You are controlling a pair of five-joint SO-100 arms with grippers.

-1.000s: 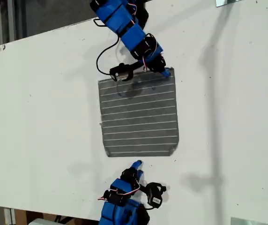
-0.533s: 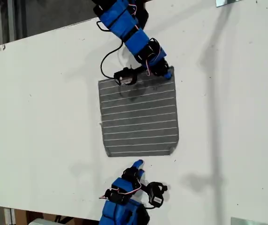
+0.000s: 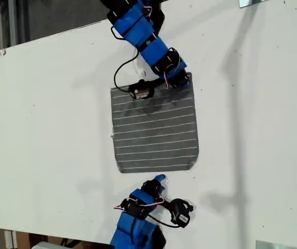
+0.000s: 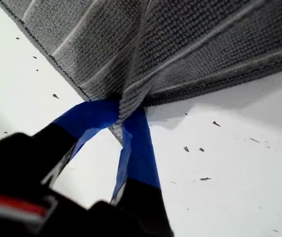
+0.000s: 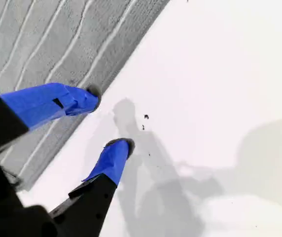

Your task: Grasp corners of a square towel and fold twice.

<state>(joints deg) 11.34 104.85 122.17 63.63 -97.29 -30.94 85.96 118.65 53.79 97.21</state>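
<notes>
My first gripper [image 4: 123, 116] pinching towel [image 3: 154, 129] corner [image 4: 122, 109], fabric bunched between blue fingers. My second gripper [image 5: 112, 118] spread, one fingertip seemingly over towel edge, other above bare desk [image 3: 44, 114]. Towel flat mid-desk.

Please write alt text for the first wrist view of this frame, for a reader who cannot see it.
My first gripper, with blue-taped jaws, is pinched shut on a corner of the dark grey, white-striped soft cloth towel, bunching the fabric into a ridge. The rest of the towel lies on the white table, which is dotted with small dark specks.
</notes>
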